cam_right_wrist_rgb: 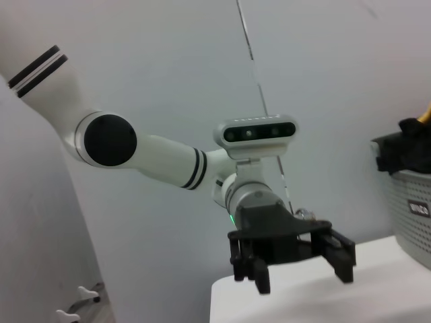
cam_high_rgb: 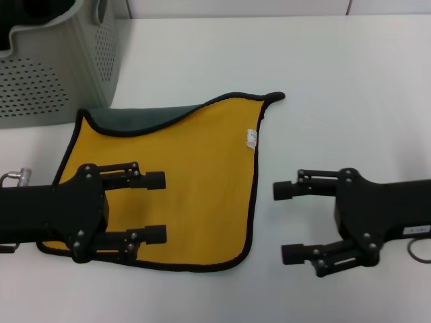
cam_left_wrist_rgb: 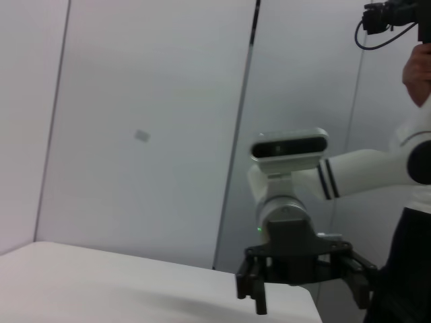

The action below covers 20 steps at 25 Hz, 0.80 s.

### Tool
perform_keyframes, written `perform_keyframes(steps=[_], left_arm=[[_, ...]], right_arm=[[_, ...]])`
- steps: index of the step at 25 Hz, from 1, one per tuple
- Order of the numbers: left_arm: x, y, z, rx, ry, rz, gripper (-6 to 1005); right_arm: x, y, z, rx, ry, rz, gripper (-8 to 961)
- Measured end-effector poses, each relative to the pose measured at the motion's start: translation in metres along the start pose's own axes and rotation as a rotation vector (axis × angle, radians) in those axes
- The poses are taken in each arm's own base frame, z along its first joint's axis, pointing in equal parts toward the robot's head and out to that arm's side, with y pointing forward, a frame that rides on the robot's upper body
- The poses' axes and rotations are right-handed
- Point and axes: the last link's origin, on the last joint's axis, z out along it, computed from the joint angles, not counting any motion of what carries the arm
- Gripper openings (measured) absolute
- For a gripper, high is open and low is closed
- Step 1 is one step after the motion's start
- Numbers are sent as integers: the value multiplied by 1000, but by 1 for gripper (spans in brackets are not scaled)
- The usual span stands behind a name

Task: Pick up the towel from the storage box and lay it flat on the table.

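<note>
Left pincer (cam_high_rgb: 159,206) agape above flat yellow towel (cam_high_rgb: 195,175), green corner upturned.

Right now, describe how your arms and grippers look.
The left gripper and right gripper are matte black, each with two blocky linkage fingers and small silver screws. Behind them come grey wrists, white tubular arms with black double bands, and a silver-rimmed camera bar on each wrist.

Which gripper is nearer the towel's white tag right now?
Right. The right gripper is open beside the towel, just off its edge near the white tag. The left gripper is open over the towel's other half.
</note>
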Motion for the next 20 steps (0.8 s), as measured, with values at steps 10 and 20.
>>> perform_keyframes(steps=[10,20], left_arm=[[2,0,-5,10,-2,9,720],[5,-6,-7,37,-1,39,719]], right_arm=[[0,-11,17,-36,-9,-12,867],[-2,-16,18,-7,-8,-19,867]])
